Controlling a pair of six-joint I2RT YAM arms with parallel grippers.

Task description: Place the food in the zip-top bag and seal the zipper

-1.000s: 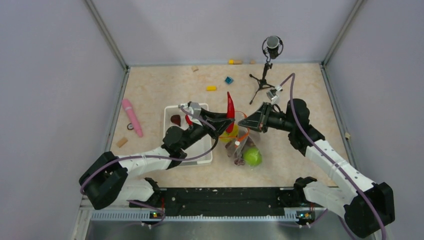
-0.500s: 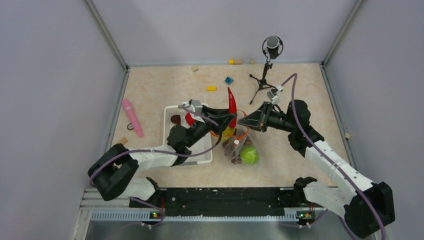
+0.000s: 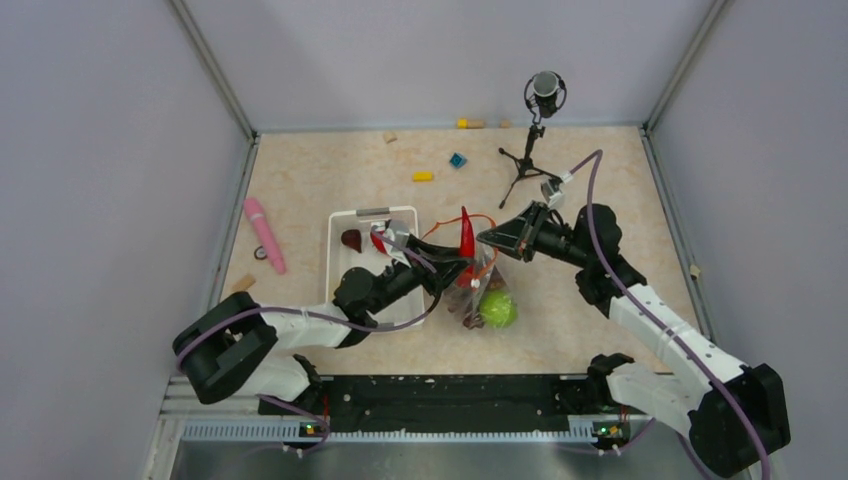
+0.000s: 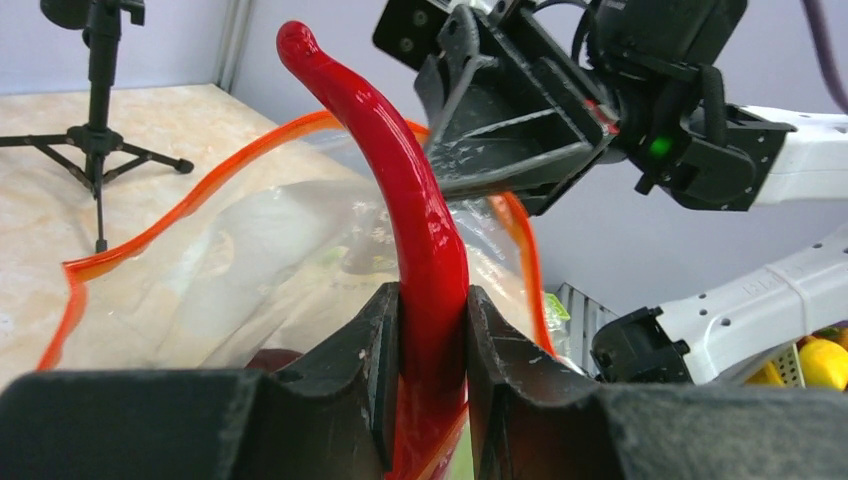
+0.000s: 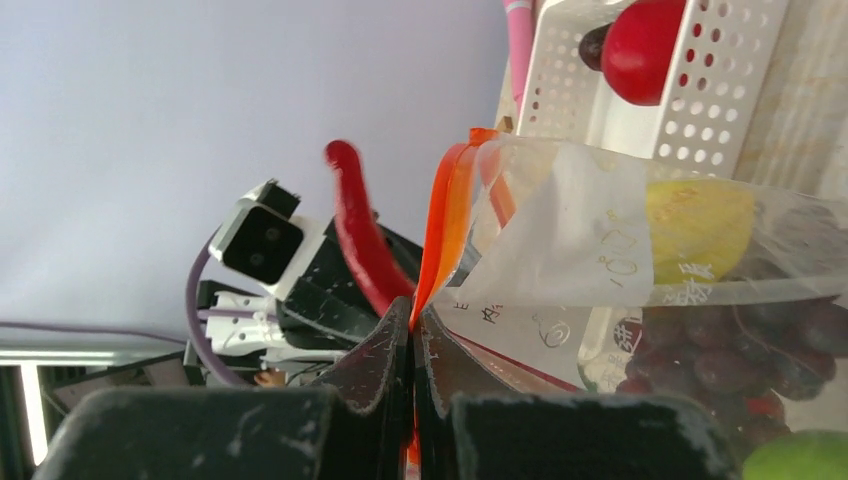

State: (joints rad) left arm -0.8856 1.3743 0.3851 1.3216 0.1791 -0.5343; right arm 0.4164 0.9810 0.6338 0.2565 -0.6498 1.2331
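Note:
My left gripper [image 4: 433,330] is shut on the red chili [image 4: 405,200], held upright at the open mouth of the clear zip-top bag [image 4: 270,250]; the top view shows the chili [image 3: 466,236] over the bag [image 3: 483,290]. My right gripper [image 5: 413,325] is shut on the bag's orange-red zipper strip [image 5: 445,215] and holds that edge up. The zipper [image 4: 190,200] curves open. Inside the bag lie a yellow piece [image 5: 695,225], dark purple grapes [image 5: 740,350] and a green fruit [image 3: 498,309]. A red apple [image 5: 650,48] and a maroon fruit [image 3: 351,239] sit in the white basket [image 3: 340,275].
A pink stick [image 3: 264,233] lies left of the basket. A microphone on a small black tripod [image 3: 530,150] stands behind the bag. Small yellow [image 3: 423,177] and blue [image 3: 457,160] blocks lie on the far table. Grey walls enclose the table.
My left gripper has lowered and moved the chili nearer, into the bag's mouth. The bag's zipper loop has opened wider. My right gripper kept its hold and barely moved.

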